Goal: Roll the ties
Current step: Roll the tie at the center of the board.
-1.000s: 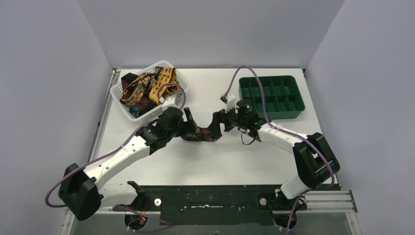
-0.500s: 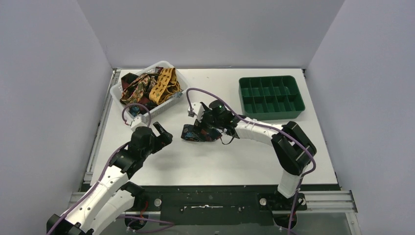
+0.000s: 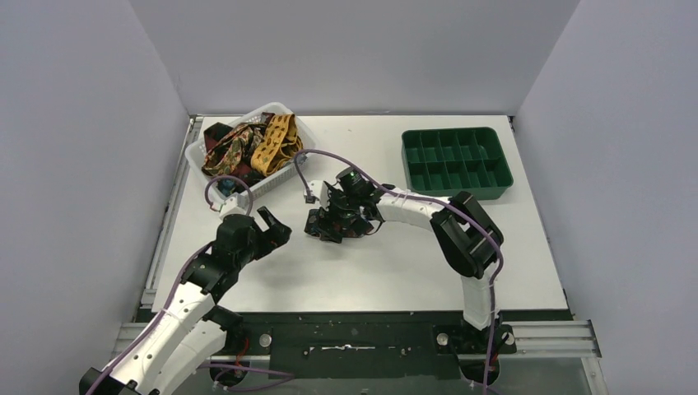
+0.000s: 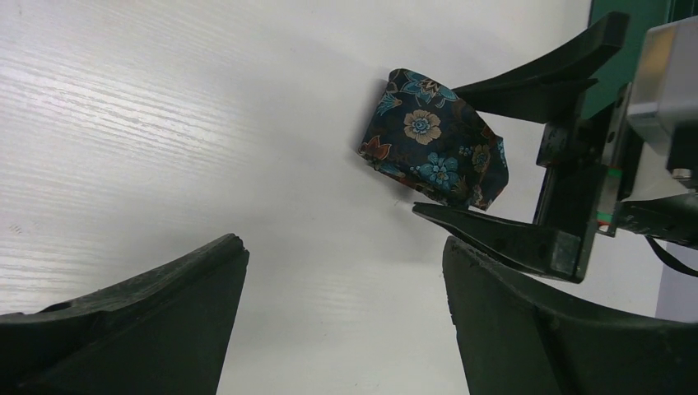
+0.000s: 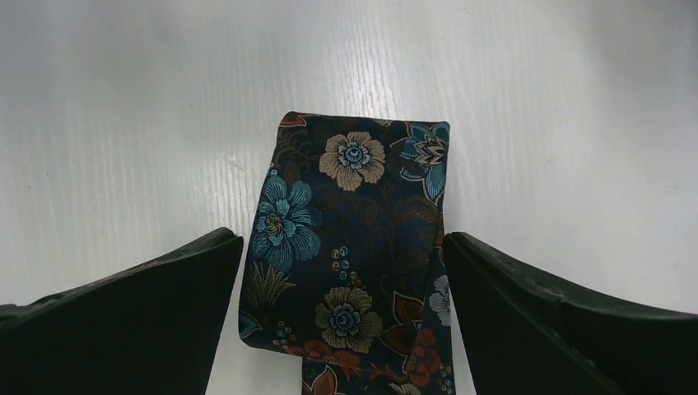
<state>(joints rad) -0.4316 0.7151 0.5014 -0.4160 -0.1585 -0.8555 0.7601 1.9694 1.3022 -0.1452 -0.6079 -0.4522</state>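
Observation:
A dark floral tie [image 5: 354, 247] lies folded into a short roll on the white table [image 3: 395, 263]. My right gripper [image 5: 342, 239] is open and straddles it, one finger on each side of the fabric. From above, the tie [image 3: 319, 229] shows just under the right gripper [image 3: 333, 216]. My left gripper [image 3: 278, 224] hangs open to the left of the roll, apart from it. In the left wrist view the left gripper [image 4: 346, 304] holds nothing, and the tie [image 4: 432, 140] sits ahead between the right arm's fingers [image 4: 494, 239]. More ties [image 3: 251, 148], mustard, red and brown, fill a basket.
The white basket [image 3: 216, 189] stands at the back left. A green compartment tray [image 3: 457, 160] stands at the back right. Purple cables [image 3: 313, 156] loop over both arms. Grey walls close in three sides of the table.
My left arm has drawn back from the tie toward the near left. My right arm has swung left and lowered its open fingers around the roll.

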